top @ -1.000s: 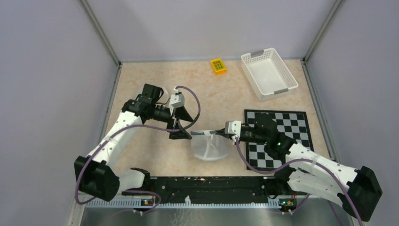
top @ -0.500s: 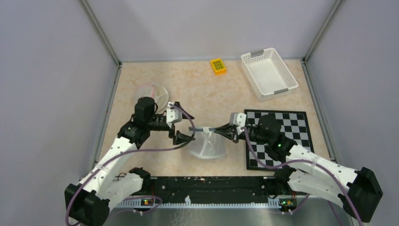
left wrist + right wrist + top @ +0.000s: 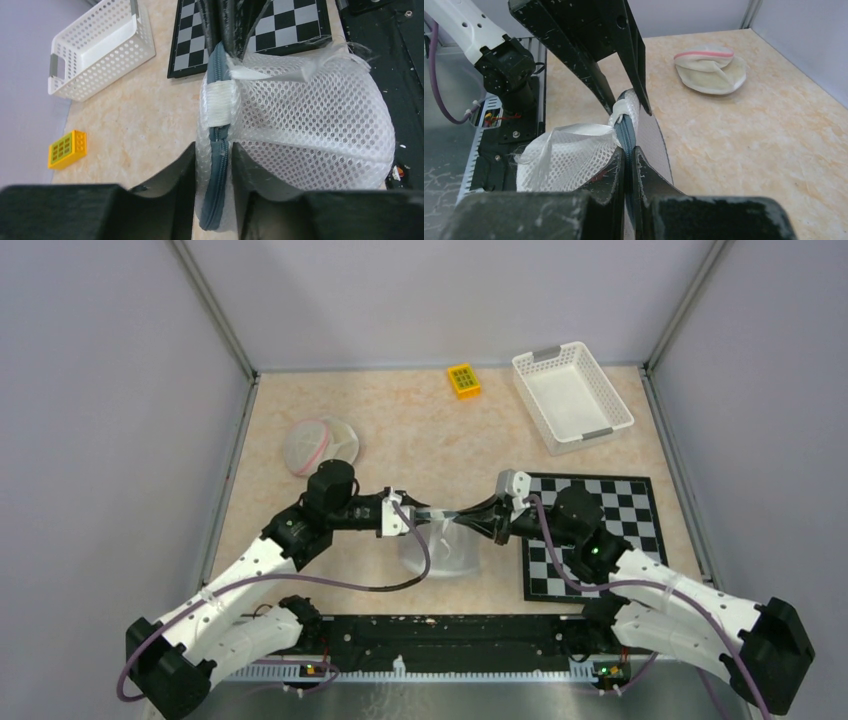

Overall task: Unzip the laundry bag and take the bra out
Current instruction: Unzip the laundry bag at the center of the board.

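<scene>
Operator: Since a second ago my left arm has swung off the far-left part of the table and reached in to the laundry bag (image 3: 445, 552). The left gripper (image 3: 420, 521), wide apart then, has closed in on the bag's left end.

Colleague: So where is the bra?

Operator: Out of the bag. The bra (image 3: 320, 442) lies on the table (image 3: 400, 420) near its left edge, towards the far-left corner, well apart from both grippers. My left arm hid it a second ago.

Colleague: How do the arms stand?

Operator: Both are stretched well above the table, forearms pointing at each other. The bag is strung between them, near the middle of the near edge. My right arm crosses the checkerboard mat (image 3: 610, 510) on the right side.

Colleague: And the grips?

Operator: My left wrist view shows a finger on each side of the grey zipper (image 3: 219, 150) with mesh pressed between them, so I read that as pinching the bag's seam. The right gripper (image 3: 478, 520) is clamped tight on the same zipper band at the opposite end.

Colleague: Is the zip open?

Operator: I can't tell. The band is bunched up in both wrist views.
</scene>
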Motion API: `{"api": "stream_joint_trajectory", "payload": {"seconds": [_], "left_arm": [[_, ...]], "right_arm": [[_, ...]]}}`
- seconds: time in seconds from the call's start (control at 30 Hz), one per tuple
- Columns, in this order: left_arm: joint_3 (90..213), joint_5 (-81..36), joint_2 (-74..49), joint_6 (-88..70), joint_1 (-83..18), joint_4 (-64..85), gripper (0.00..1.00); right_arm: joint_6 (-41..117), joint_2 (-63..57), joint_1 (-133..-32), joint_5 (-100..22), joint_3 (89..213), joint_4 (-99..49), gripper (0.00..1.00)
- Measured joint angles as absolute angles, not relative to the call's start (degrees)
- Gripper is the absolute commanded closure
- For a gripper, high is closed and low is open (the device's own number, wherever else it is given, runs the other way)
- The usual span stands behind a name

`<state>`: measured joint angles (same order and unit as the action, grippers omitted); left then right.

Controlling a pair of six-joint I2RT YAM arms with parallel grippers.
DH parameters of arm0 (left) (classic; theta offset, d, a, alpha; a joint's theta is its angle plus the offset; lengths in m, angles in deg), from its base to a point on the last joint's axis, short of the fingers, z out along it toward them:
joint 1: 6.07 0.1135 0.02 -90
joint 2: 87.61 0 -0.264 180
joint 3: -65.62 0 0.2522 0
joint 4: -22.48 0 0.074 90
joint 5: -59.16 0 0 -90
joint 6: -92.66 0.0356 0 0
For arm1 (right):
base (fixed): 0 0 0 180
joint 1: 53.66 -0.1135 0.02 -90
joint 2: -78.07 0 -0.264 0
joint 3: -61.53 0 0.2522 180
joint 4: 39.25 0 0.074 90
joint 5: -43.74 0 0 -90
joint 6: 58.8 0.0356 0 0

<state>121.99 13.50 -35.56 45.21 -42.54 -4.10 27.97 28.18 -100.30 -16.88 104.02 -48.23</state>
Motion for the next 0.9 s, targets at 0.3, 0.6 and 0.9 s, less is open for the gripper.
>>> {"api": "stream_joint_trajectory", "payload": {"seconds": [0.3, 0.6, 0.9], "left_arm": [[125.64, 15.62, -34.27, 44.44, -42.56, -10.05, 1.0], [134.3, 22.94, -24.69, 42.43, -39.41, -22.42, 1.0], [134.82, 22.72, -21.66, 39.68, -38.76, -23.89, 1.0]], "right_arm": [[26.09, 31.19, -98.87, -15.37, 103.02, -45.98, 0.79], [14.35, 36.55, -98.37, -13.53, 104.04, -32.67, 0.5], [9.09, 33.25, -98.37, -12.05, 116.76, -15.49, 0.46]]}}
